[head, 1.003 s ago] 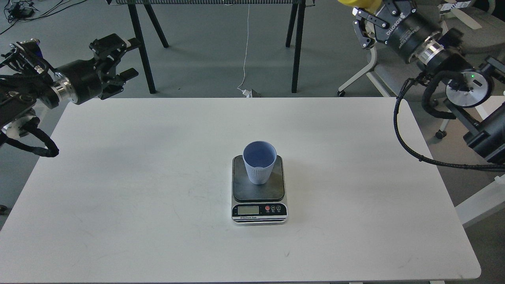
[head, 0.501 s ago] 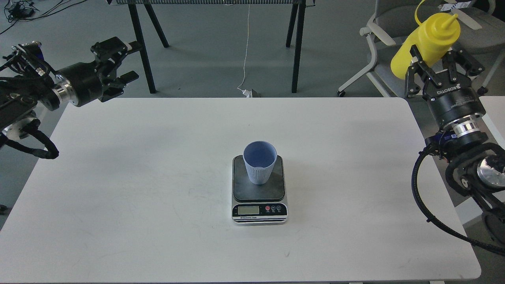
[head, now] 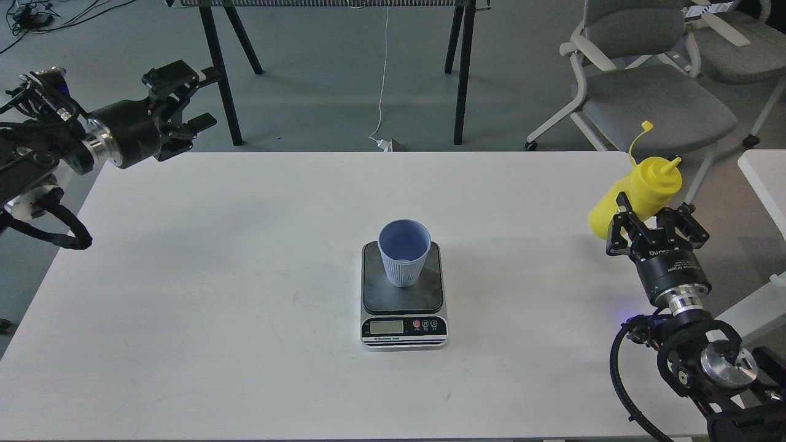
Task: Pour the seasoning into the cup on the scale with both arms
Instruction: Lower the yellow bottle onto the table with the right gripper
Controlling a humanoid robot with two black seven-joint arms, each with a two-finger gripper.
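The light blue ribbed cup stands upright on the dark plate of the scale at the middle of the white table. My right gripper is shut on the yellow seasoning bottle at the table's right edge; the bottle tilts, its nozzle up and to the right, its tethered cap off and hanging above. My left gripper hangs above the table's far left corner, its fingers spread and empty.
The white table spans the view. Grey office chairs stand behind the right side. Black legs of another table and a white cable are on the floor beyond.
My right arm has swung down from the top right to the table's right edge, carrying the yellow bottle with it. The left arm has barely moved.
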